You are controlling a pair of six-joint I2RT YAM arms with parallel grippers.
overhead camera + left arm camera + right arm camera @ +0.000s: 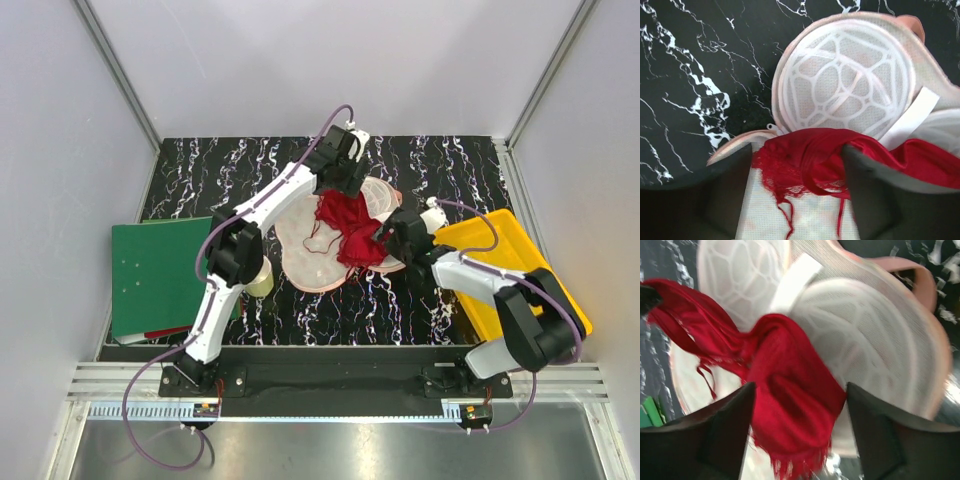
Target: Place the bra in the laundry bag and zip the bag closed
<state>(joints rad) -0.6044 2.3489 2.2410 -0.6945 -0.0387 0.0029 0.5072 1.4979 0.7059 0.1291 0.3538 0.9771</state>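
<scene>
The laundry bag (305, 258) lies open on the black marbled table, its white mesh lining facing up. The red bra (348, 232) lies bunched across the bag's middle, with thin straps trailing toward the left half. My left gripper (343, 178) is at the bra's far end. In the left wrist view it (796, 156) is open, with the bra (805, 155) between the fingers and resting against the right one, and the bag's mesh dome (845, 80) beyond. My right gripper (388, 238) is at the bra's right side. In the right wrist view it (801, 390) is open, straddling the bra (790, 390) above the bag (870, 340).
A yellow plastic tray (520, 270) sits at the right, under the right arm. A green folder (155, 275) lies at the left edge. A small pale yellow round object (260, 281) stands beside the left arm's elbow, just left of the bag.
</scene>
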